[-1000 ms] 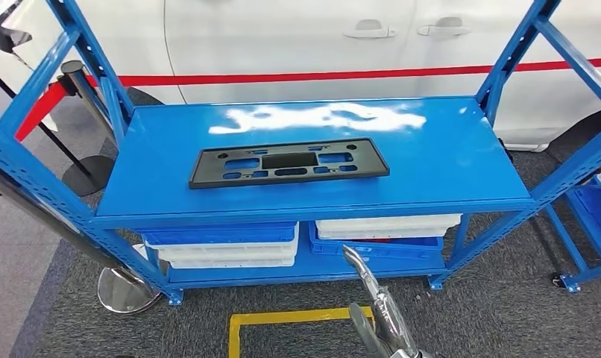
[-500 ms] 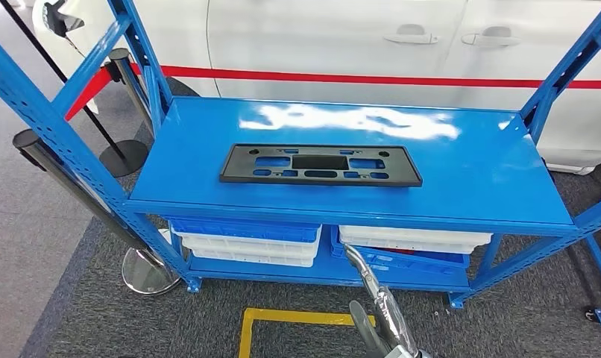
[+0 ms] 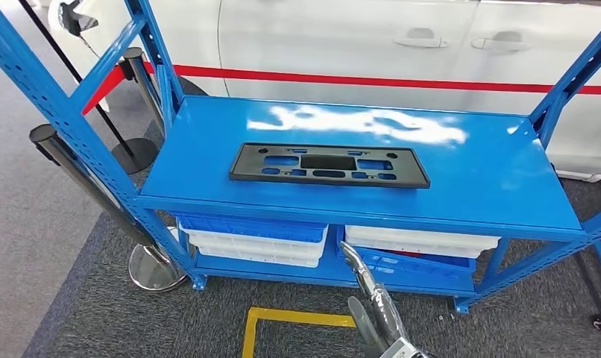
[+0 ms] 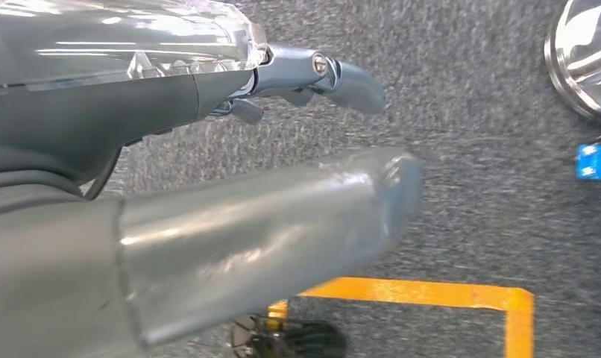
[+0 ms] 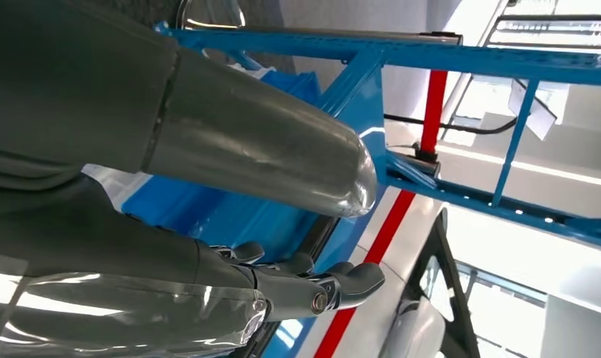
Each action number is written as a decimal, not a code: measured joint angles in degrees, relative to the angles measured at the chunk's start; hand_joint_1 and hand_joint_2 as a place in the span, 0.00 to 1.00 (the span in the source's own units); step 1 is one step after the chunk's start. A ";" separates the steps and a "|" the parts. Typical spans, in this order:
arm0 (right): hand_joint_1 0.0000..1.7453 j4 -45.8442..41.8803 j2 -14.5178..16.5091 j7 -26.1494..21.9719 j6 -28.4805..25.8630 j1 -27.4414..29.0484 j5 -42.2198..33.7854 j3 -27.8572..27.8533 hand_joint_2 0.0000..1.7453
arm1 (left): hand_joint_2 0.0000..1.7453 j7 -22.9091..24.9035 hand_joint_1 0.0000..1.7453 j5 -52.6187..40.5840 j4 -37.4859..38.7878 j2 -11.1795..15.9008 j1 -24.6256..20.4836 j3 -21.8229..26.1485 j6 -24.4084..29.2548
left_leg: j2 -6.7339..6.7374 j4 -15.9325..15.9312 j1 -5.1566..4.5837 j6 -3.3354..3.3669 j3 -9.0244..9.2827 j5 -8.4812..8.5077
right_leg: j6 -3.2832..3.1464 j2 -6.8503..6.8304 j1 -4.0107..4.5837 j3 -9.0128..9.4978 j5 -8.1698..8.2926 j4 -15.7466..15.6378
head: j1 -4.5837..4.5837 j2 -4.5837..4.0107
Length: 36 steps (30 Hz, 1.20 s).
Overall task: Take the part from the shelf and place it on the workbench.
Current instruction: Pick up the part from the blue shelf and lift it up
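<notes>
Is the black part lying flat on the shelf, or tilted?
Flat: the black part lies level on the blue shelf, touched by nothing.

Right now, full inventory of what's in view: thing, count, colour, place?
part: 1, black, flat on the top shelf, near its front middle.
shelf: 1, blue, in front of the robot, with uprights at both ends.
bins: several, blue and white, stacked on the lower level, left and right.
car: 1, white, behind the shelf.
posts: 2, dark with round bases, left of the shelf.
belt: 1, red, running from the far post.
floor mark: 1, yellow outline on grey carpet, before the shelf.
right hand: 1, grey, low before the shelf, holding nothing.
left hand: 1, grey, over the carpet, holding nothing.
</notes>
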 joint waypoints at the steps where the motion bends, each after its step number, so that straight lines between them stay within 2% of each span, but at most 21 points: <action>1: 0.00 0.02 0.07 -0.10 -0.10 0.02 -0.11 -0.10 0.00 | 0.00 0.00 0.00 -0.07 0.00 0.01 0.00 0.03 -0.02 | 0.22 -0.20 0.07 0.41 0.00 0.20 | 0.25 0.11 -0.06 -0.10 -0.19 0.23 | 0.01 0.00; 3: 0.00 0.04 0.19 -0.40 -0.58 0.01 0.19 -0.32 0.00 | 0.00 0.00 0.00 -0.10 0.00 0.01 -0.18 0.10 -0.02 | 0.62 -0.61 0.30 1.26 -0.05 0.60 | 0.70 0.07 -0.21 -1.50 -2.41 3.33 | 0.24 0.00; 5: 0.00 0.12 0.25 -0.59 -0.95 0.05 0.59 -0.45 0.00 | 0.00 0.00 0.00 -0.10 0.00 0.02 -0.25 0.21 -0.02 | 0.95 -0.63 0.22 1.71 -0.28 0.71 | 1.06 -0.08 -0.33 -4.91 -6.34 10.58 | 0.46 0.00; 6: 0.00 0.20 0.25 -0.61 -1.08 0.10 0.71 -0.50 0.00 | 0.00 0.00 0.00 -0.10 0.00 0.02 -0.23 0.26 -0.02 | 1.06 -0.60 0.15 1.78 -0.39 0.72 | 1.18 -0.10 -0.36 -6.57 -7.67 14.06 | 0.49 0.00; 7: 0.00 0.28 0.25 -0.57 -1.26 0.13 0.84 -0.57 0.25 | 0.00 0.00 0.00 -0.10 0.00 0.02 -0.20 0.29 -0.02 | 1.12 -0.56 0.10 1.80 -0.45 0.73 | 1.23 -0.12 -0.36 -7.45 -7.93 15.93 | 0.49 0.00; 8: 0.00 0.36 0.27 -0.45 -1.54 0.14 1.03 -0.65 0.50 | 0.00 0.01 0.00 -0.10 0.00 0.02 -0.20 0.32 -0.03 | 1.14 -0.52 0.05 1.79 -0.45 0.72 | 1.17 -0.12 -0.35 -7.24 -7.04 15.59 | 0.50 0.00; 10: 0.00 0.44 0.43 -0.05 -2.39 0.13 1.65 -0.80 1.00 | 0.00 0.02 0.00 -0.12 0.00 -0.01 -0.25 0.34 -0.07 | 1.08 -0.48 -0.03 1.69 -0.29 0.65 | 0.62 -0.15 -0.25 -3.85 -3.08 9.02 | 0.54 0.00; 12: 0.00 0.44 0.77 0.45 -3.47 0.08 2.44 -0.91 1.00 | 0.00 0.06 0.00 -0.17 0.00 -0.12 -0.28 0.40 -0.24 | 1.02 -0.36 -0.26 1.34 -0.27 0.52 | -0.13 -0.27 0.08 -0.43 -0.66 2.01 | 0.54 0.00; 13: 0.00 0.44 0.98 0.71 -4.09 0.08 2.85 -0.98 1.00 | 0.00 0.11 0.00 -0.20 0.00 -0.17 -0.28 0.48 -0.41 | 1.01 -0.33 -0.31 1.04 -0.34 0.48 | -0.39 -0.30 0.27 0.27 -0.41 0.37 | 0.53 0.00; 16: 0.00 0.45 1.65 1.35 -6.19 0.16 4.23 -1.54 1.00 | 0.00 0.28 0.00 -0.23 0.00 -0.23 -0.34 0.91 -1.07 | 1.03 -0.33 -0.23 -0.02 -0.42 0.39 | -0.93 -0.26 0.26 0.37 -0.31 -0.47 | 0.50 0.00; 17: 0.00 0.45 1.91 1.48 -6.87 0.15 4.68 -1.77 1.00 | 0.00 0.31 0.00 -0.24 0.00 -0.25 -0.37 1.07 -1.27 | 1.05 0.44 -0.20 -0.29 -0.71 -0.24 | -1.27 -0.31 0.11 0.51 -0.14 -0.78 | 0.48 0.00; 19: 0.00 0.52 2.48 1.66 -7.88 0.13 5.36 -2.11 1.00 | 0.00 0.36 0.00 -0.19 0.00 -0.22 -0.39 1.31 -1.54 | 1.06 5.30 -0.12 -0.68 -2.82 -3.23 | -1.84 -0.47 -0.12 0.76 0.07 -1.21 | 0.35 0.00; 21: 0.00 0.69 2.81 1.86 -8.42 0.14 5.84 -2.38 1.00 | 0.00 0.44 0.00 -0.12 0.00 -0.16 -0.33 1.45 -1.74 | 1.05 12.88 -0.09 -1.02 -6.35 -6.63 | -2.07 -0.50 -0.08 0.75 0.01 -1.15 | 0.26 0.00; 22: 0.00 0.83 2.93 2.06 -8.82 0.15 6.29 -2.53 1.00 | 0.00 0.56 0.00 -0.10 0.00 -0.14 -0.29 1.52 -1.99 | 1.05 15.38 -0.06 -1.18 -7.57 -7.20 | -2.09 -0.50 -0.07 0.76 -0.05 -1.08 | 0.26 0.00; 23: 0.00 0.98 3.06 2.33 -9.43 0.15 7.00 -2.72 1.00 | 0.00 0.73 0.00 -0.08 0.00 -0.11 -0.27 1.61 -2.39 | 1.05 15.77 0.01 -1.28 -7.82 -6.59 | -2.07 -0.48 -0.08 0.77 -0.13 -0.96 | 0.26 -0.01; 24: 0.00 1.16 3.25 2.73 -10.36 0.12 8.13 -2.97 1.00 | 0.00 0.92 0.00 -0.06 0.00 -0.07 -0.27 1.74 -2.93 | 1.06 13.83 0.10 -1.33 -6.96 -4.93 | -2.00 -0.43 -0.09 0.82 -0.26 -0.80 | 0.25 -0.01; 26: 0.00 1.60 3.70 4.08 -13.02 -0.09 12.56 -3.58 1.00 | 0.00 1.18 0.00 -0.07 0.00 0.08 -0.37 2.15 -4.24 | 1.06 6.02 0.25 -1.27 -3.29 -1.06 | -1.63 -0.34 -0.04 0.92 -0.67 -0.33 | 0.25 -0.01; 28: 0.00 2.40 4.16 6.24 -16.71 -0.78 20.47 -4.25 1.00 | 0.00 1.20 0.00 -0.26 0.00 0.18 -0.52 2.60 -5.76 | 0.96 1.01 0.11 -0.84 -1.01 0.38 | -1.06 -0.21 0.14 0.75 -0.96 0.15 | 0.26 0.00; 31: 0.00 4.74 4.91 10.22 -22.79 -2.82 36.11 -5.51 1.00 | 0.00 1.03 0.00 -1.03 0.00 0.22 -0.61 2.84 -8.58 | 0.91 0.31 -0.05 0.17 -1.00 0.51 | -0.18 -0.15 0.17 0.49 -0.93 0.28 | 0.30 0.00; 33: 0.00 6.56 5.32 12.12 -25.55 -4.44 43.91 -6.31 1.00 | 0.00 0.91 0.00 -1.34 0.00 0.25 -0.82 2.90 -10.05 | 0.98 -0.09 0.10 0.99 -0.96 0.92 | 0.42 -0.23 0.00 -0.33 -2.30 2.10 | 0.44 0.00; 36: 0.00 9.55 5.64 13.68 -27.89 -6.47 51.55 -7.01 1.00 | 0.00 0.78 0.00 -1.83 0.00 0.31 -1.08 3.01 -11.48 | 1.06 -0.23 0.09 1.61 -1.21 1.14 | 1.02 -0.31 -0.21 -5.39 -7.44 12.40 | 0.64 0.00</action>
